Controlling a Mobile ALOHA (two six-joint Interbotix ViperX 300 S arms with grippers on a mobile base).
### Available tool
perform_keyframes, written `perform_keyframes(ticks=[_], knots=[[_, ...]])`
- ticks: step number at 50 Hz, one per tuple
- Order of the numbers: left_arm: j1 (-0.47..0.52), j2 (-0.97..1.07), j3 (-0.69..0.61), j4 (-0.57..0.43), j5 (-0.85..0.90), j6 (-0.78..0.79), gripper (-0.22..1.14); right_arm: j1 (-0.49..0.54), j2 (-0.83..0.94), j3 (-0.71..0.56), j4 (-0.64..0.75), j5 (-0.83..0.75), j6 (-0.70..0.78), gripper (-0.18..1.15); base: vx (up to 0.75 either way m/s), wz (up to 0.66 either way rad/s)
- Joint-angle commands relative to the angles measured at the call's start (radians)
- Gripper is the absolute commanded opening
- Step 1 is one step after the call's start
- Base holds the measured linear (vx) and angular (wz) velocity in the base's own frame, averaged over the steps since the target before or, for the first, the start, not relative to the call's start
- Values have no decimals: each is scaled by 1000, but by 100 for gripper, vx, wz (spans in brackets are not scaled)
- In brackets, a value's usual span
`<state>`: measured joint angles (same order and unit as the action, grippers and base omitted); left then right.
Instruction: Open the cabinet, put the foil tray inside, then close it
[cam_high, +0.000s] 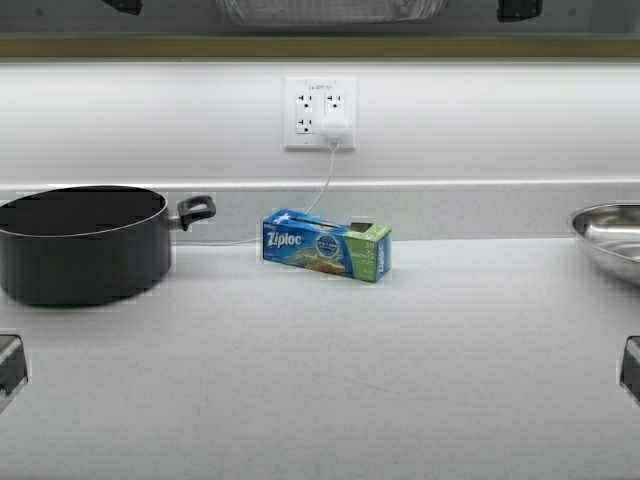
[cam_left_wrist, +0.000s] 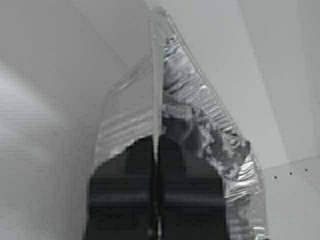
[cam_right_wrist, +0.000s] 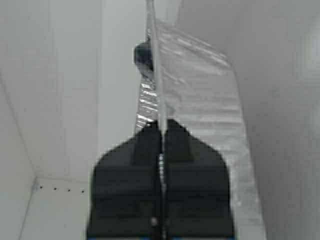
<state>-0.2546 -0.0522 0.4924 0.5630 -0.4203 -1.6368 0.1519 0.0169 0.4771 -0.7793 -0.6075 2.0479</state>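
Foil tray (cam_left_wrist: 200, 115) rim clamped by both grippers' fingers, left (cam_left_wrist: 156, 150) and right (cam_right_wrist: 161, 135), between white cabinet walls (cam_left_wrist: 50, 100).

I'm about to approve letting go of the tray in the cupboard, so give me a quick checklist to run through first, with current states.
1. Left gripper shut on the foil tray rim: ok.
2. Right gripper shut on the opposite rim: ok.
3. Tray inside the cabinet, white walls around it: ok.
4. Tray resting on the shelf: cannot tell.
5. Cloth inside the tray: ok.
6. Cabinet doors clear of both arms: cannot tell.
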Motion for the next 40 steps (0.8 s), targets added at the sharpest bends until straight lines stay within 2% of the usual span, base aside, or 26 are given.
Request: perform_keyframes(ticks=[1,19,24,28,35,37,40], knots=[[-3,-14,0,-15,-3,0,3,5,-11,-15,0,0,-2,8,6,0],[-3,-2,9,-52,2,8,3,-25,5,-23,2,8,-9,9,3,0],[2,5,14,-101,-5,11,8,-40,9,-32,5,3,-18,22,1,1],[8,5,20,-160,-26,20,24,-54,11,-40,11,-8,-29,47,1,1],[32,2,20,-225,-92,72,68,-84,9,-51,29,-34,-49,93,0,0],[37,0,21,-247,-101,86,80,-94,9,-55,32,-34,-51,101,0,0],[46,-5,25,-278,-101,98,93,-106,9,-58,32,-34,-52,102,0,0]])
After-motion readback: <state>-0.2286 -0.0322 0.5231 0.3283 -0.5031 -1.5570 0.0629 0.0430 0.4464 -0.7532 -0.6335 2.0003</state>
